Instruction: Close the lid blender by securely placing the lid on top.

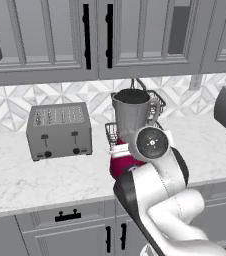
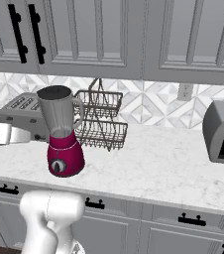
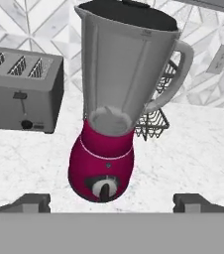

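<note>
White marble table (image 2: 173, 168) carries your blender (image 2: 62, 134) near its front edge, what looks like the black lid (image 3: 126, 12) on the jar's rim. Your gripper (image 3: 111, 201) hangs before its dial, fingers (image 3: 32, 202) spread wide.

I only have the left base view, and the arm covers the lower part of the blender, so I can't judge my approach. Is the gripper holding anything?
Observer: No. In the hand view the gripper is open and empty, its fingers wide apart, facing the blender.
Operator: Where is the lid?
Observer: In the right base view a black lid lies across the rim of the jar. I cannot tell whether it is pressed home.
Operator: Which way does the dial face?
Observer: The dial faces the hand camera.
</note>
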